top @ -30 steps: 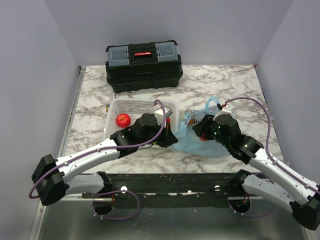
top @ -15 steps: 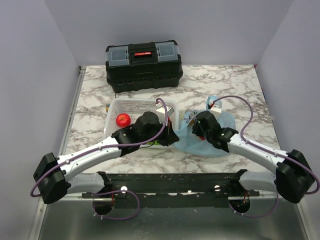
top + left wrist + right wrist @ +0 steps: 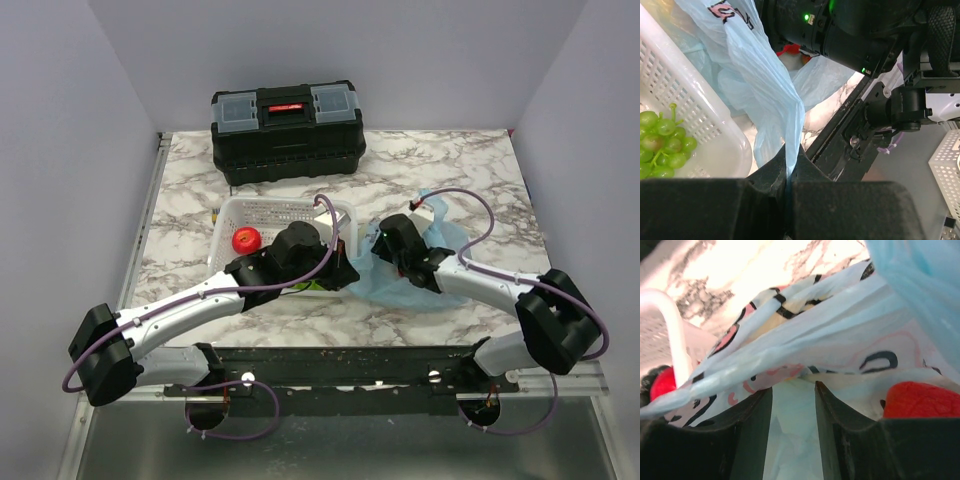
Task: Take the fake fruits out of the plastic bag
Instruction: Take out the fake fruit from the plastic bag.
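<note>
View: from above
Room: plain pale walls stand on three sides.
Worktop [image 3: 470, 170]: white stone look with grey veins.
Toolbox [image 3: 287, 133]: black with a red latch, at the back, close behind the basket.
Basket [image 3: 262, 212]: white, full of small holes, left of the middle.
Apple [image 3: 245, 239]: red, lying in the basket.
Bag [image 3: 425, 285]: thin, light blue, crumpled on the worktop just right of the basket.
Left tool [image 3: 345, 275]: at the bag's left edge, beside the basket.
Right tool [image 3: 380, 243]: low at the bag's top left part.
Writing: none can be read from up here.

View: left wrist
Left tool [image 3: 788, 175]: pressed together, pinching a fold of the bag [image 3: 755, 75].
Red fruit [image 3: 789, 49]: peeks out inside the bag, under the black right arm.
Grapes [image 3: 662, 145]: pale green, in the basket [image 3: 695, 107].
Print: a pink mark with a black outline on the bag, no words.

View: right wrist
Right tool [image 3: 792, 390]: fingers stand apart, bag film shows in the gap; cannot tell if they touch it.
Red fruit [image 3: 920, 400]: bumpy, inside the bag [image 3: 830, 340], just right of the tool.
Print: pink shapes and black lines, no letters to read.
</note>
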Controlling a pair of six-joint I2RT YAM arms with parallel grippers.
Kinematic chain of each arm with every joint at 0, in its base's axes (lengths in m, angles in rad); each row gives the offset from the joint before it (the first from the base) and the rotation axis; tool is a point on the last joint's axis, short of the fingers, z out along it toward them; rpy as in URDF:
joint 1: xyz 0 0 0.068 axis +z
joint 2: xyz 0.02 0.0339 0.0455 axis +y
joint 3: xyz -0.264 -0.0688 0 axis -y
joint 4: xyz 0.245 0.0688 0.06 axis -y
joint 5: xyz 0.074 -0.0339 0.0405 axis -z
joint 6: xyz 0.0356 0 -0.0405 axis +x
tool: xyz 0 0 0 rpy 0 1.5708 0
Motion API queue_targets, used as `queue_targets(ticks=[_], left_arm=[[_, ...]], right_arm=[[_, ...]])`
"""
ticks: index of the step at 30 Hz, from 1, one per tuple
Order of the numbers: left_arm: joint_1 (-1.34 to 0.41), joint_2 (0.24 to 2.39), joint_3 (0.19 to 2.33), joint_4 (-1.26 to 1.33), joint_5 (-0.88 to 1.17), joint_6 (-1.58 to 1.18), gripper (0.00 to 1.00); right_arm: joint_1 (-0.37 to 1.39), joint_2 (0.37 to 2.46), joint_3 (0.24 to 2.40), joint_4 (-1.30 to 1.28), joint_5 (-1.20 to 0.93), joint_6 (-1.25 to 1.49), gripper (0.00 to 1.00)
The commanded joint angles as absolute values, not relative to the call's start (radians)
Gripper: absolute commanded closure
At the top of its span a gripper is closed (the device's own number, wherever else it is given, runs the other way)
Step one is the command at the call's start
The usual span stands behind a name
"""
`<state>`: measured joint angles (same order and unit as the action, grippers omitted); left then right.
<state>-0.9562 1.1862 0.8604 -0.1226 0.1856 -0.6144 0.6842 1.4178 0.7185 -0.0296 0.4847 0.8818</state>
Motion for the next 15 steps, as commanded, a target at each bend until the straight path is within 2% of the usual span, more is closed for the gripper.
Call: queue_targets(ticks=[1,11,15], left_arm=[[-0.959,1.187,0.888,-0.132,0.166,-0.597,1.0],[-0.959,1.178,0.889,-0.134,0.17,-0.587,1.0],[-0.959,1.175,0.887,-0.135,0.172,-0.585,1.0]], right_arm=[[0.656,1.437,0.695,0.087,0.527,0.977,0.56],[0.572,1.494,0.662,0.166,0.414,1.062,0.48],[0.555,1.517,0.662,0.19,0.384,1.072,0.42]])
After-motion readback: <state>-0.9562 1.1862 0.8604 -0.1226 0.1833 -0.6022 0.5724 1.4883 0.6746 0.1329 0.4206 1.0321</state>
